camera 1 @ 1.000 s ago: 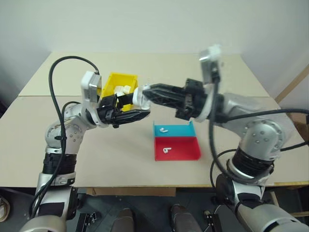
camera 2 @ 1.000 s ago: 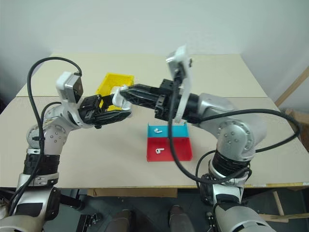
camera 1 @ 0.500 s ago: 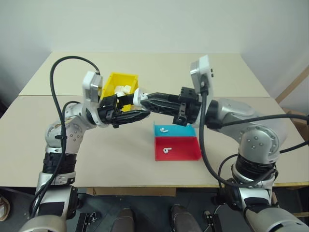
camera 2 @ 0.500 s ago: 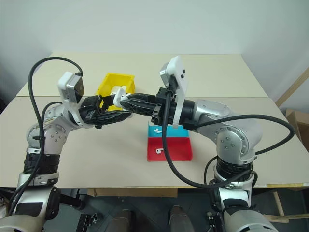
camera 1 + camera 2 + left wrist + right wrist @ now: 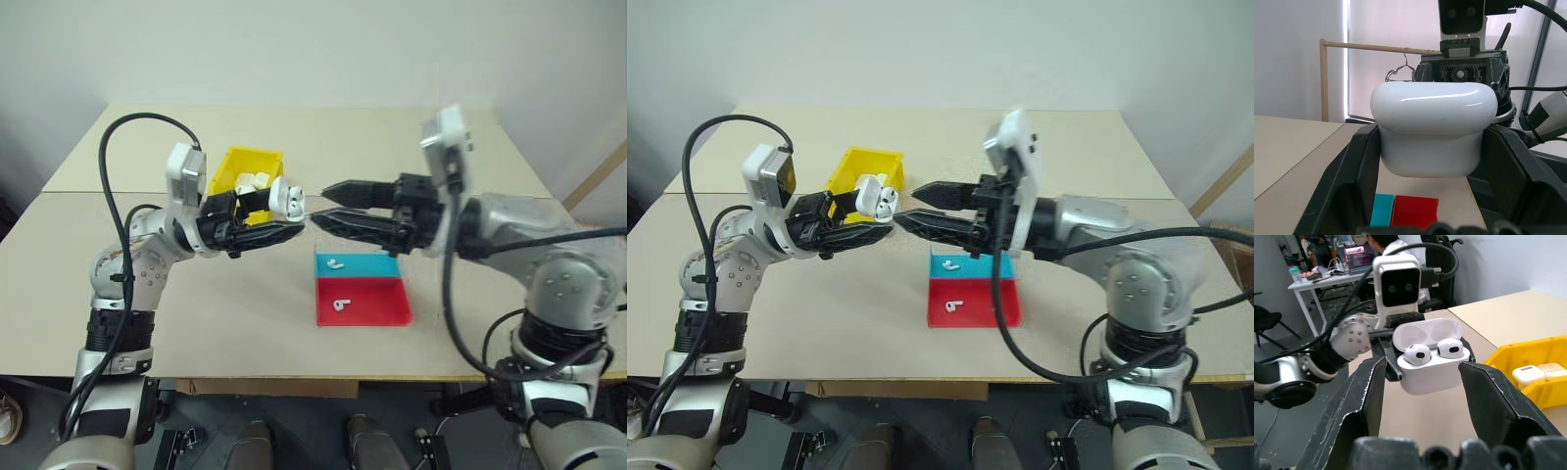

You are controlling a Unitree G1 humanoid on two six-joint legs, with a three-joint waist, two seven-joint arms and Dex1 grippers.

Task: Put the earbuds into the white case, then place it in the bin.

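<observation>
My left gripper [image 5: 284, 215] is shut on the white case [image 5: 290, 201] and holds it above the table with the lid flipped open. In the right wrist view, two earbuds [image 5: 1417, 353] sit side by side in the case [image 5: 1430, 369]. Just to the right of the case, my right gripper [image 5: 320, 206] points at it, open and with nothing between its fingers. The yellow bin [image 5: 245, 162] stands right behind my left gripper, with several white cases inside. Two more loose earbuds [image 5: 336, 263] lie in the tray below.
A shallow tray sits on the table under my right gripper, with a teal half [image 5: 370, 266] and a red half [image 5: 380, 305], one earbud in each. The beige table [image 5: 235, 313] stretches to both sides.
My right gripper has drawn back to the right, away from the case, and its fingers have spread apart. My left gripper and the case have stayed in place.
</observation>
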